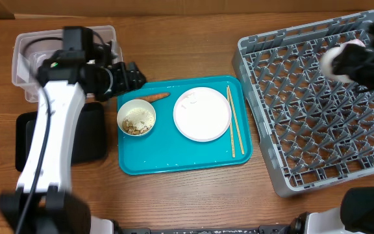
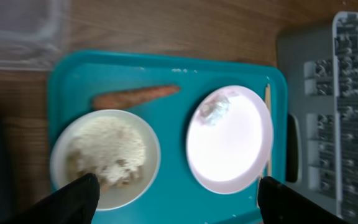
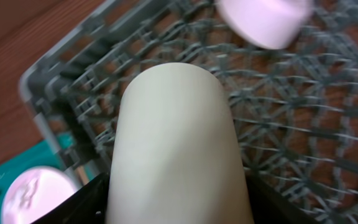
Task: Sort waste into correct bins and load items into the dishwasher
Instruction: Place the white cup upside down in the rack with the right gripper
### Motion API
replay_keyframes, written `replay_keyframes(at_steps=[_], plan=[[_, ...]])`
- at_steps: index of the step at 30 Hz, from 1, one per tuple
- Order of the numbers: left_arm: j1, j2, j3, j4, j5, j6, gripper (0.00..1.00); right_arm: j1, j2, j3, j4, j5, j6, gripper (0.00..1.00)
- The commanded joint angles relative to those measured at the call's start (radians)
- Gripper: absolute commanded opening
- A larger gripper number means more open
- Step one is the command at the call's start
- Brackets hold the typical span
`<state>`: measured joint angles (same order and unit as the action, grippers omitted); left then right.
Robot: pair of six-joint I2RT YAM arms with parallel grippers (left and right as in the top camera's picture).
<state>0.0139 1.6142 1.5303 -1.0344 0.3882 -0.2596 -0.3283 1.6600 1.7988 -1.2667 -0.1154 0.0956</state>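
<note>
My left gripper point(image 2: 179, 199) hangs open and empty above the teal tray point(image 1: 174, 159), beside the clear tub point(image 1: 23, 62). Below it on the tray are a white bowl point(image 2: 138, 127) with beige food scraps point(image 2: 114, 149), an orange carrot piece point(image 2: 135, 96), and a pale pink plate point(image 2: 229, 146) with a small silvery-white scrap point(image 2: 216, 111) on it. Wooden chopsticks point(image 1: 234, 120) lie right of the plate. My right gripper point(image 3: 176, 199) is shut on a white cup point(image 3: 176, 137) above the grey dish rack point(image 1: 304, 117). A pink cup point(image 3: 263, 22) sits in the rack.
A black tray point(image 1: 91, 133) lies left of the teal tray, partly under my left arm point(image 1: 54, 123). The rack fills the right side of the wooden table point(image 1: 193, 55). My right arm point(image 1: 372, 65) reaches over the rack's far corner.
</note>
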Motion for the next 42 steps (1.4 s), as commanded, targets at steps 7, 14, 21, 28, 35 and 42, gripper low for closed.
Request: replay_keyframes(at_steps=[7, 14, 21, 28, 35, 42], plan=[[-0.01, -0.077, 0.01, -0.066, -0.191, 0.029, 0.85, -0.157, 0.067, 0.022, 0.023, 0.256, 0.223, 0.25], [-0.01, -0.076, 0.01, -0.075, -0.212, 0.028, 0.86, -0.185, 0.175, 0.022, 0.043, 0.246, 0.212, 0.25], [-0.01, -0.076, 0.01, -0.092, -0.212, 0.027, 0.85, -0.183, 0.267, 0.021, 0.043, 0.246, 0.212, 0.25], [-0.01, -0.076, 0.01, -0.095, -0.212, 0.019, 0.85, -0.185, 0.321, 0.02, 0.097, 0.245, 0.212, 0.41], [-0.011, -0.076, 0.01, -0.096, -0.212, 0.02, 0.86, -0.183, 0.327, 0.021, 0.122, 0.234, 0.212, 0.93], [-0.014, -0.076, 0.01, -0.097, -0.212, 0.02, 0.86, -0.179, 0.291, 0.046, 0.121, 0.102, 0.166, 0.94]])
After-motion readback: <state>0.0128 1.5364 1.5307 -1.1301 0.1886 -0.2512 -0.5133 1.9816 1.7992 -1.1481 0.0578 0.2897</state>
